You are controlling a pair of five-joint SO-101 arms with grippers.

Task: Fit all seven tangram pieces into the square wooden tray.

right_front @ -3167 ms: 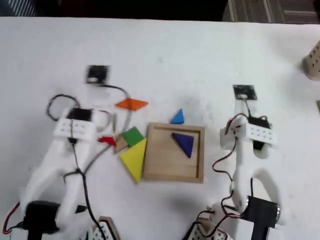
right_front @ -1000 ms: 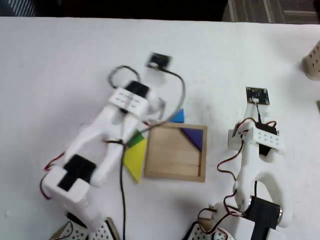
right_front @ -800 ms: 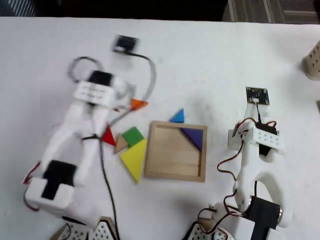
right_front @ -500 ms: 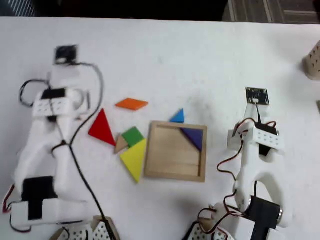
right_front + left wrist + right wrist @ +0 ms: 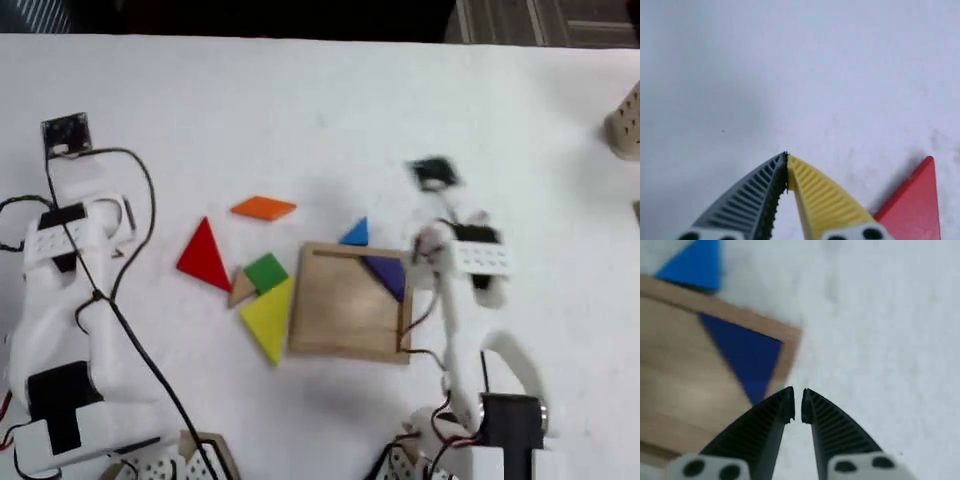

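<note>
The square wooden tray (image 5: 340, 325) lies mid-table with a dark blue triangle (image 5: 388, 273) in its far right corner. Outside it lie a light blue triangle (image 5: 354, 234), an orange parallelogram (image 5: 264, 208), a red triangle (image 5: 205, 255), a green square (image 5: 266, 272), a tan triangle (image 5: 239, 289) and a yellow triangle (image 5: 270, 316). My right gripper (image 5: 797, 404) is slightly open and empty, just off the tray's rim (image 5: 790, 347) beside the dark blue triangle (image 5: 745, 355). My left gripper (image 5: 786, 159) is shut and empty over bare table, the red triangle (image 5: 915, 205) close by.
A tan perforated object (image 5: 627, 125) stands at the far right edge. The left arm (image 5: 60, 250) rests at the table's left side, its black cable (image 5: 130, 330) trailing toward the front. The table's far half is bare white.
The left arm swung away to the far left, leaving the red triangle flat on the table left of the green square. The right arm moved left to the tray's far right corner.
</note>
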